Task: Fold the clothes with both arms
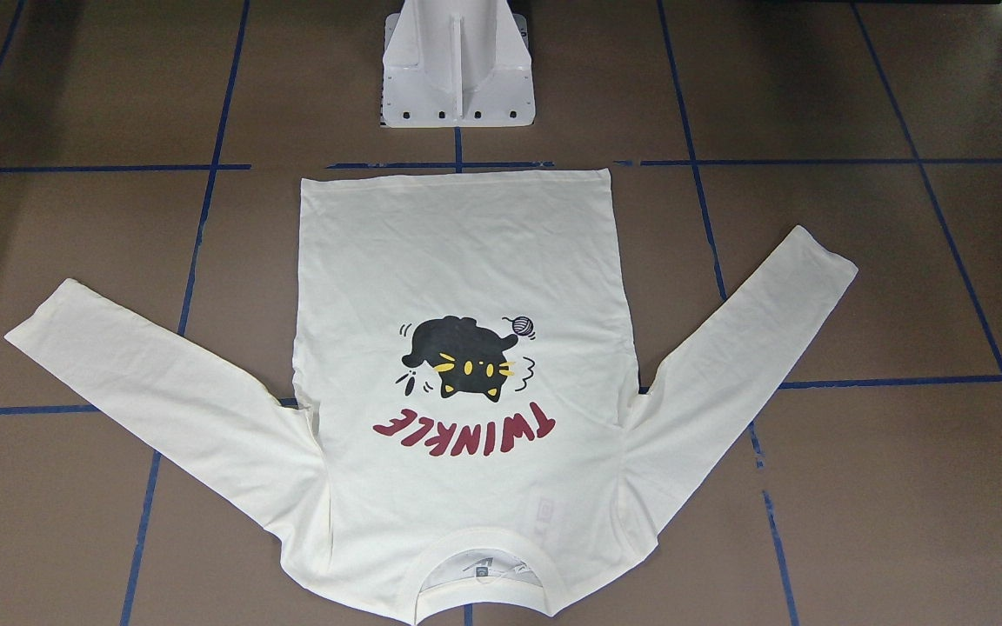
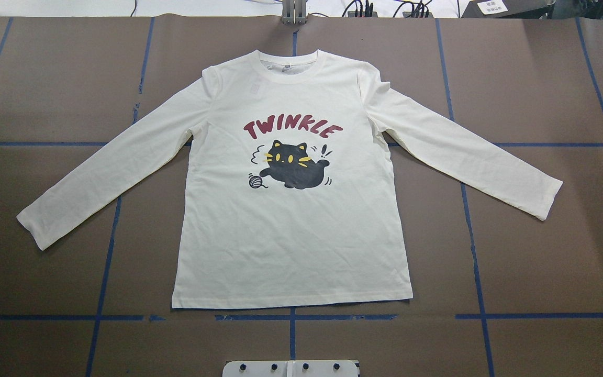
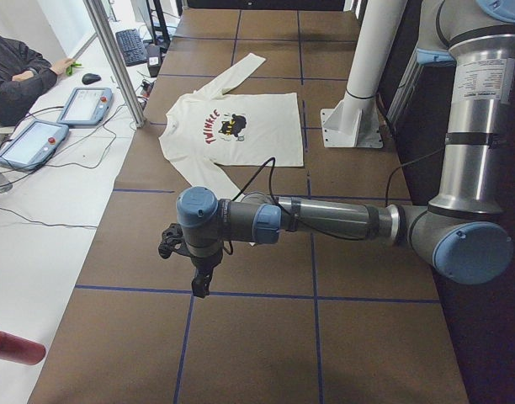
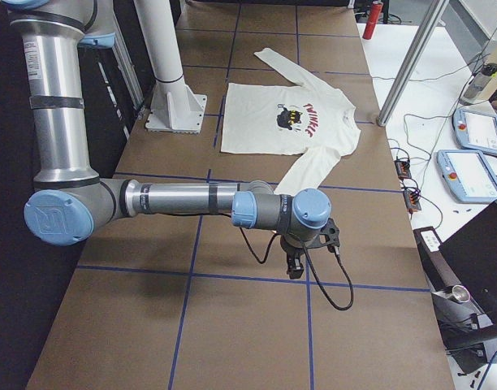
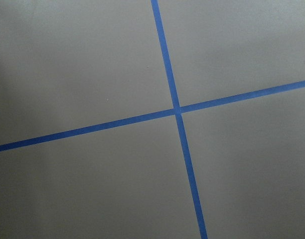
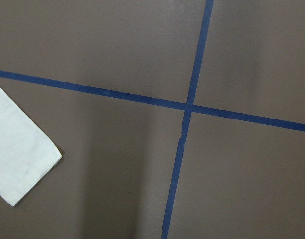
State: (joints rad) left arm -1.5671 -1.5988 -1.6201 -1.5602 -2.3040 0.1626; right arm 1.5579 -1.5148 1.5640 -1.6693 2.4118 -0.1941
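Note:
A cream long-sleeved shirt [image 2: 291, 235] with a black cat print and the red word TWINKLE lies flat, face up, sleeves spread, on the brown table; it also shows in the front-facing view [image 1: 457, 252]. My left gripper [image 3: 203, 282] shows only in the exterior left view, hanging over bare table beyond the shirt's sleeve; I cannot tell if it is open or shut. My right gripper [image 4: 296, 264] shows only in the exterior right view, over bare table past the other sleeve; I cannot tell its state either. A sleeve cuff [image 6: 18, 154] shows in the right wrist view.
The white pedestal base [image 1: 457, 69] stands by the shirt's hem. Blue tape lines [image 5: 177, 109] grid the table. Teach pendants [image 3: 34, 139], a metal post [image 3: 114, 59], a red bottle [image 3: 13, 347] and a seated operator [image 3: 18, 76] are off the table's far side.

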